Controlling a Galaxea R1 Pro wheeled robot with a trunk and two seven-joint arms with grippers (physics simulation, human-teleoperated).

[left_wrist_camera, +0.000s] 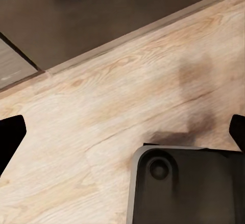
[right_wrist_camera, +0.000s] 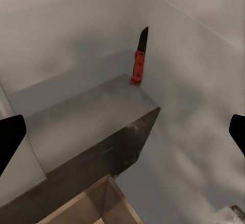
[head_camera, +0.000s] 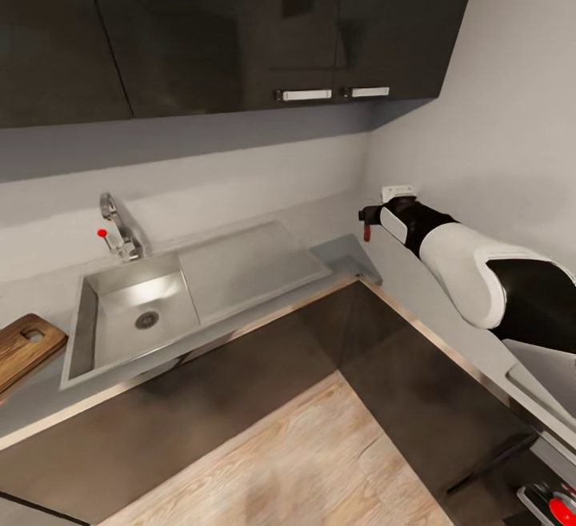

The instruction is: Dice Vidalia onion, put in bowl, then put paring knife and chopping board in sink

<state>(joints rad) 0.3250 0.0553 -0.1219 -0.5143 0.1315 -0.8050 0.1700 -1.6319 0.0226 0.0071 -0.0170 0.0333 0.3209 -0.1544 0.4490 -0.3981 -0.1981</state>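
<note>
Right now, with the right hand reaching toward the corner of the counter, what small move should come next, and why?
Probably ease the right hand forward toward the knife, lining it up with the red handle. The knife stands upright at the back corner of the counter, blade up, ahead of the hand and not yet between its fingers, which are wide apart.

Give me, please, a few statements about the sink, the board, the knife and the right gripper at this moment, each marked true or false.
1. The sink basin holds the onion. False: the basin looks bare down to its drain.
2. The chopping board lies on the countertop beside the sink. True.
3. The paring knife has a red handle and a dark blade. True.
4. The paring knife lies flat in the sink. False: it stands upright at the countertop's far corner by the wall.
5. The right gripper is shut on the knife. False: its fingers are spread wide, the knife ahead of them.
</note>
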